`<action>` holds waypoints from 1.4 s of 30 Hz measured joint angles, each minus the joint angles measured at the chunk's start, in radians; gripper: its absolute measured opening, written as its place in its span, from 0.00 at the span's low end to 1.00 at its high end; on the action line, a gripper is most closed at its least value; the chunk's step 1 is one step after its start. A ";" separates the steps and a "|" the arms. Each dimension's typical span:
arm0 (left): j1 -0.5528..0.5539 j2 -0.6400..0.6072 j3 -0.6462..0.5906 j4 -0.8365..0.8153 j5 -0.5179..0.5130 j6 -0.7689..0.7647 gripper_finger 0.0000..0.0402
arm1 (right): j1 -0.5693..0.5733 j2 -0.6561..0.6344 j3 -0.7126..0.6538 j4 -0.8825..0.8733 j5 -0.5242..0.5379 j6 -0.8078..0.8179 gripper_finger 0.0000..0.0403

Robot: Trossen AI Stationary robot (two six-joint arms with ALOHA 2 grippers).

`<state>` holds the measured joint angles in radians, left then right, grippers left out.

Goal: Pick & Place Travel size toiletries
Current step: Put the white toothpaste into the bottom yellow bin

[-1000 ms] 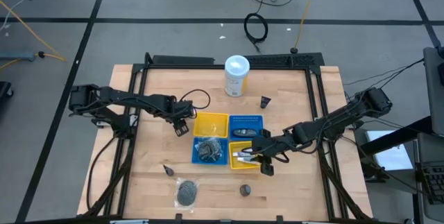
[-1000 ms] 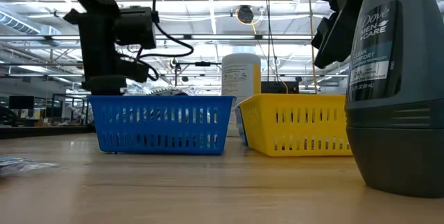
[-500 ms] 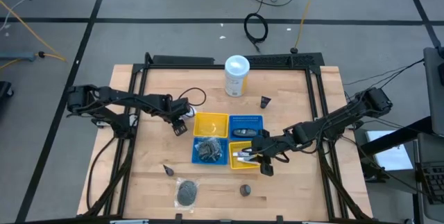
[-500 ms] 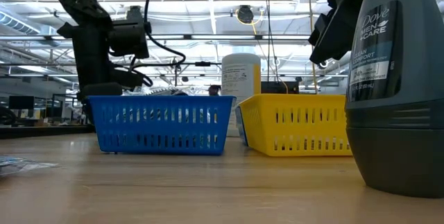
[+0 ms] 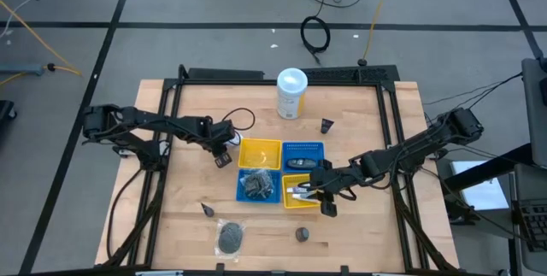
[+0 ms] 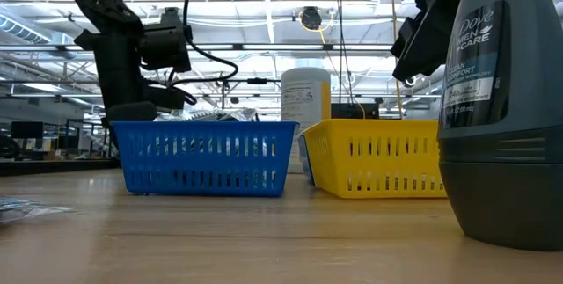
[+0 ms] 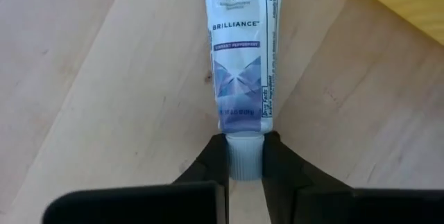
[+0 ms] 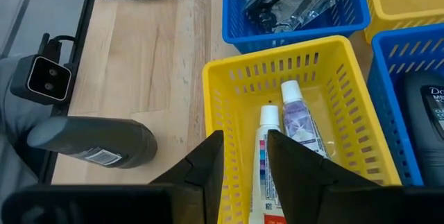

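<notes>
Left end effector [image 7: 245, 156] sits low over the tabletop [image 5: 188, 199], at about nine o'clock from the cluster of trays; its two fingers [image 7: 209, 168] are closed on the white cap of a toothpaste tube [image 7: 241, 71]; that tube lies flat on the wood, long axis running straight away from the fingers, cap toward the wrist and crimped end pointing off toward a yellow tray [image 7: 409, 2] corner. Right end effector [image 8: 245, 156] hangs over the yellow tray [image 8: 236, 92] at the cluster's five o'clock corner, fingers parted a little and holding nothing; two more tubes [image 8: 295, 123] lie side by side in that tray, caps pointing toward the blue tray [image 8: 305, 30] of dark mesh puffs; a dark grey deodorant bottle [image 8: 94, 141] stands upright a short way from the yellow tray.
</notes>
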<state>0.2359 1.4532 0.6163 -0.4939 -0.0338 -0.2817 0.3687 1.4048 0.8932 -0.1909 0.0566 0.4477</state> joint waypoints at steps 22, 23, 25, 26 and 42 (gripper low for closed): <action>-0.005 -0.243 0.094 -0.269 -0.158 -0.041 0.09 | -0.001 0.000 0.000 0.009 0.053 -0.007 0.26; -0.009 -0.265 0.094 -0.261 -0.159 -0.043 0.09 | -0.002 0.000 0.000 0.009 0.052 -0.015 0.26; -0.021 -0.306 0.094 -0.255 -0.160 -0.051 0.09 | -0.002 0.000 0.000 0.009 0.053 -0.022 0.26; -0.030 -0.327 0.094 -0.252 -0.155 -0.054 0.09 | -0.002 0.000 0.000 0.014 0.055 -0.023 0.26; -0.335 -0.399 0.095 0.188 0.002 -0.036 0.09 | -0.002 0.000 0.000 0.295 0.084 -0.284 0.26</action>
<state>-0.0988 1.0540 0.7109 -0.3056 -0.0313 -0.3179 0.3664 1.4048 0.8928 0.1042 0.1408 0.1640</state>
